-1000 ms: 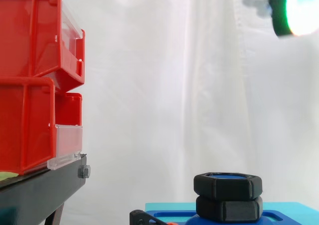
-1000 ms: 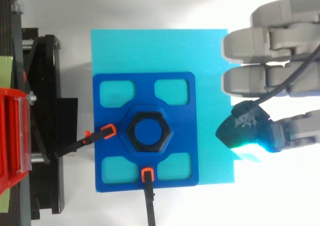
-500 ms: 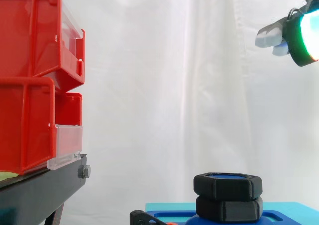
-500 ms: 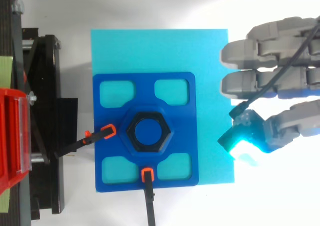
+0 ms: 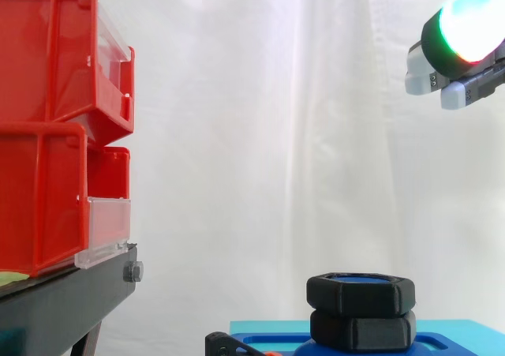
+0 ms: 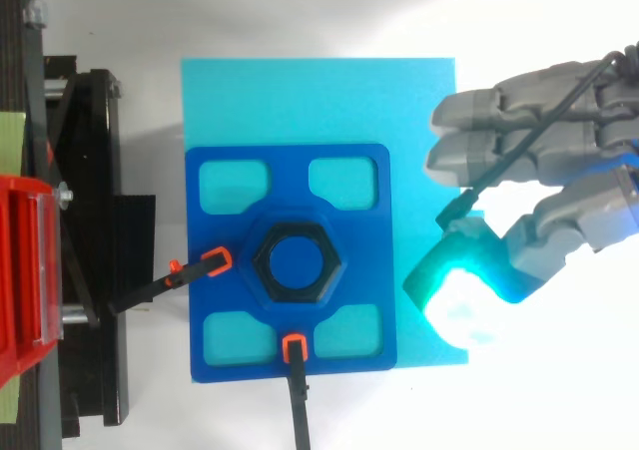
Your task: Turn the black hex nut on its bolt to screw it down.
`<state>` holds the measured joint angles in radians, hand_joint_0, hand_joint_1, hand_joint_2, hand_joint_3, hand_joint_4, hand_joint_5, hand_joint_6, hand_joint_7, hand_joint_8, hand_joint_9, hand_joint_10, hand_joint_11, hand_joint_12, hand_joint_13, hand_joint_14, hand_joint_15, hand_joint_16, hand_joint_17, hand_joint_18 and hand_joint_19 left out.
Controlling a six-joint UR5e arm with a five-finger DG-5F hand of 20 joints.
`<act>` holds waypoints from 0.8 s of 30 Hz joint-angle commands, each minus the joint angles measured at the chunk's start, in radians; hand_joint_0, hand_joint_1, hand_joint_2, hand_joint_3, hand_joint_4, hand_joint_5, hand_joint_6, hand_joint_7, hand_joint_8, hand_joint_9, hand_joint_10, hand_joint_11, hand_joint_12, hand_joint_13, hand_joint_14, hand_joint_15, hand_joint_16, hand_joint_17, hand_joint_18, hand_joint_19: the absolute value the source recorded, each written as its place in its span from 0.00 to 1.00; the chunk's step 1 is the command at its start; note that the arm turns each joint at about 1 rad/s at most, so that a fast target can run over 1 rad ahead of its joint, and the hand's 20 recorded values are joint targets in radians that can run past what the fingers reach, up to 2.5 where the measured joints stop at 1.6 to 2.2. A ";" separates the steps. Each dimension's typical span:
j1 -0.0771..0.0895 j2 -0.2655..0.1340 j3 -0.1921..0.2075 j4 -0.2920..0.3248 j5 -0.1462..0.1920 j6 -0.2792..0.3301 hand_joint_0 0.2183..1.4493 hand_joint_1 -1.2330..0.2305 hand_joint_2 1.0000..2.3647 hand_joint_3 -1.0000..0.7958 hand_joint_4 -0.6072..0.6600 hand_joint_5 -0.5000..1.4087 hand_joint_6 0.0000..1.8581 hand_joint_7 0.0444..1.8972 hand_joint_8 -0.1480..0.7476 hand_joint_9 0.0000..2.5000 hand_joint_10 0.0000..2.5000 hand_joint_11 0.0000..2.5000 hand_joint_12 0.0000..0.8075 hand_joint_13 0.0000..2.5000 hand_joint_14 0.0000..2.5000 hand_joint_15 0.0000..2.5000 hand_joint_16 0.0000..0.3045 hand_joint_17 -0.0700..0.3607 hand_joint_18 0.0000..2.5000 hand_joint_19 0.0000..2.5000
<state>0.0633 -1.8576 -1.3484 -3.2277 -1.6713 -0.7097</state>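
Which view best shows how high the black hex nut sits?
Side view: the black hex nut shows in profile, stacked above a second black hex piece. The top view gives its hexagonal outline around the blue bolt.

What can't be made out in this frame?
- Bolt: threads hidden inside the black hex nut, side view.
- Hand: palm cut off by the right edge, both views.
- Blue fixture: lower part cut off by the bottom edge, side view.
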 commanded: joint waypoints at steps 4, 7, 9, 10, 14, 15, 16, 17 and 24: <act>0.003 0.000 0.000 -0.001 0.045 0.042 0.21 0.68 0.00 0.28 0.69 0.10 0.27 0.25 0.44 0.00 0.00 0.00 0.49 0.00 0.00 0.00 0.21 0.50 0.00 0.10; 0.003 0.000 0.000 0.000 0.044 0.042 0.21 0.67 0.00 0.28 0.69 0.10 0.27 0.25 0.45 0.00 0.00 0.00 0.50 0.00 0.00 0.00 0.21 0.50 0.00 0.11; 0.003 0.000 0.000 0.000 0.045 0.042 0.21 0.67 0.00 0.28 0.69 0.10 0.27 0.25 0.45 0.00 0.00 0.00 0.49 0.00 0.00 0.00 0.21 0.50 0.00 0.11; 0.003 0.000 0.000 0.000 0.044 0.042 0.21 0.67 0.00 0.28 0.63 0.10 0.27 0.25 0.46 0.00 0.00 0.00 0.50 0.00 0.00 0.00 0.21 0.50 0.00 0.11; 0.003 0.000 0.000 0.000 0.044 0.039 0.22 0.68 0.00 0.28 0.54 0.10 0.27 0.27 0.54 0.00 0.00 0.00 0.53 0.00 0.00 0.00 0.22 0.52 0.00 0.10; 0.003 0.000 0.000 0.000 0.044 0.039 0.22 0.68 0.00 0.28 0.53 0.10 0.27 0.27 0.55 0.00 0.00 0.00 0.54 0.00 0.00 0.00 0.22 0.52 0.00 0.10; 0.003 0.000 0.000 0.000 0.044 0.039 0.22 0.68 0.00 0.28 0.52 0.10 0.27 0.27 0.56 0.00 0.00 0.00 0.54 0.00 0.00 0.00 0.22 0.52 0.00 0.10; 0.003 0.000 0.000 0.000 0.044 0.039 0.22 0.68 0.00 0.28 0.51 0.10 0.27 0.27 0.56 0.00 0.00 0.00 0.54 0.00 0.00 0.00 0.22 0.52 0.00 0.10; 0.003 0.000 0.000 0.002 0.044 0.039 0.22 0.70 0.00 0.28 0.53 0.10 0.27 0.27 0.65 0.00 0.00 0.00 0.61 0.00 0.00 0.01 0.27 0.59 0.00 0.09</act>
<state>0.0660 -1.8577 -1.3484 -3.2266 -1.6275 -0.6703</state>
